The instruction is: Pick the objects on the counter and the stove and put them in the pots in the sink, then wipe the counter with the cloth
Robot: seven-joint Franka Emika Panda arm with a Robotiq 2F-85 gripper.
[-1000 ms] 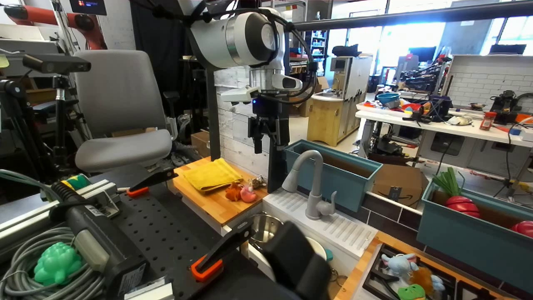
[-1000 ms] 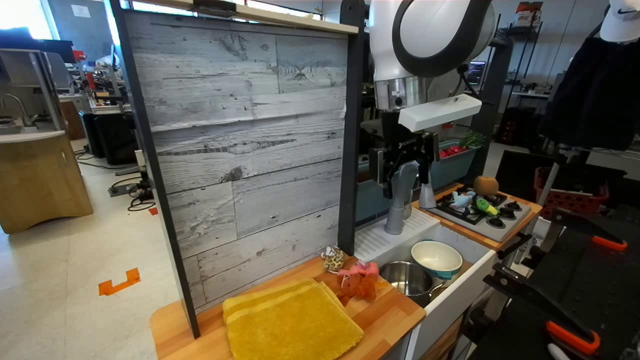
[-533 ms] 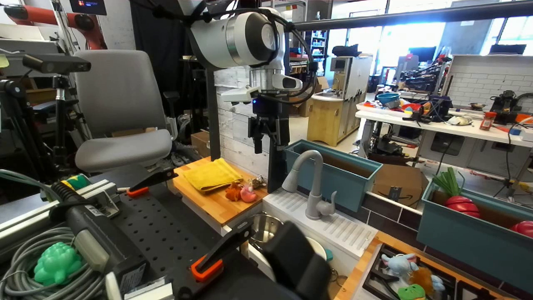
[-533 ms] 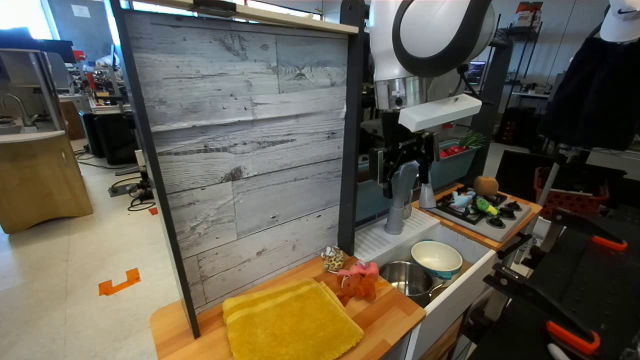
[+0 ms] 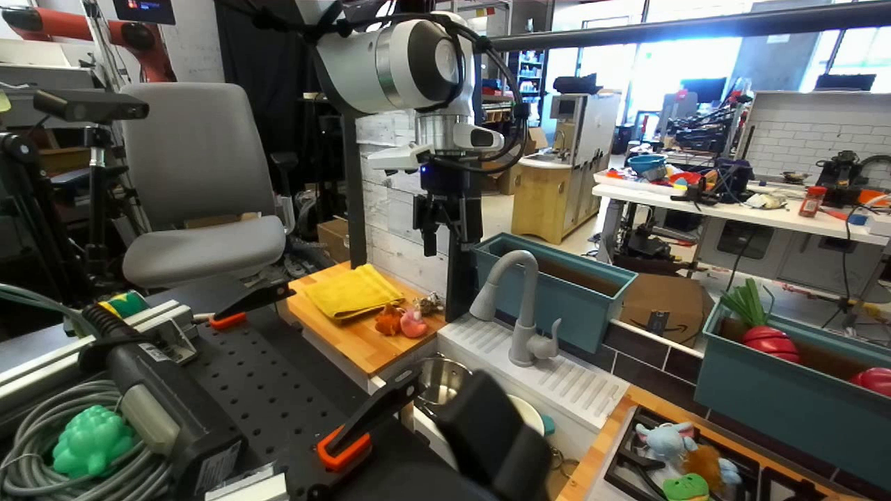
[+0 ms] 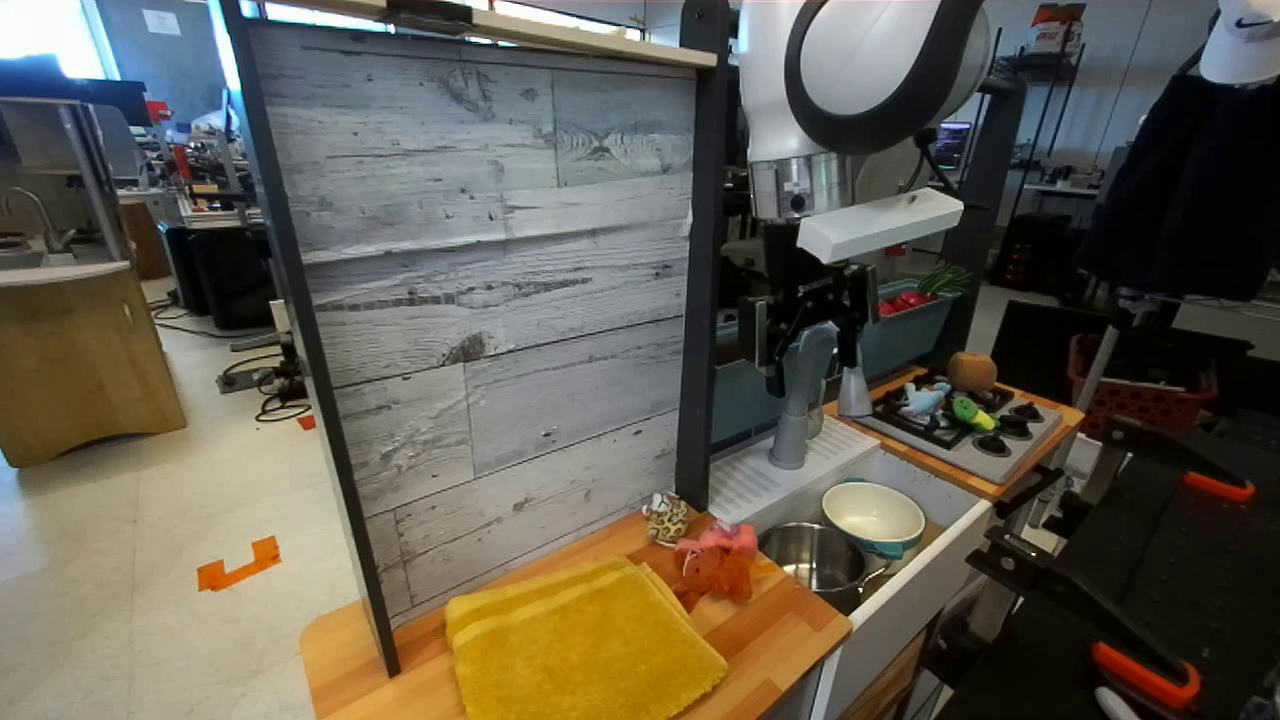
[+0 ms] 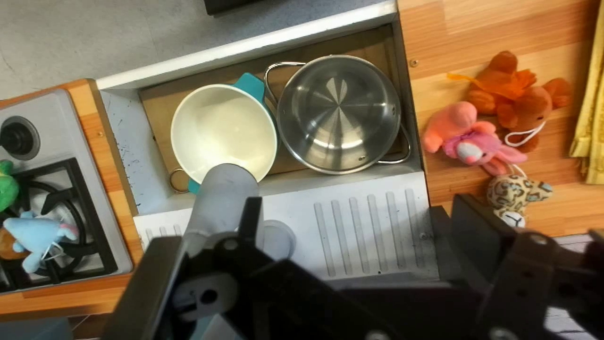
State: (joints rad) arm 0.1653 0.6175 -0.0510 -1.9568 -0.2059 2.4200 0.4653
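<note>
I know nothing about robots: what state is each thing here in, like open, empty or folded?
Claw: open, holding nothing
Steel pot: uncovered, empty
White pot: uncovered, empty
Yellow cloth: folded
Stuffed toys: out on the counter and stove
Faucet: no water visible
Stove knobs: setting unclear

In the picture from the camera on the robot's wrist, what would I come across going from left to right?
Light-blue plush animal → round cream-and-teal pot → round shiny metal pot → pink plush animal → folded yellow cloth, partly cut off.
</note>
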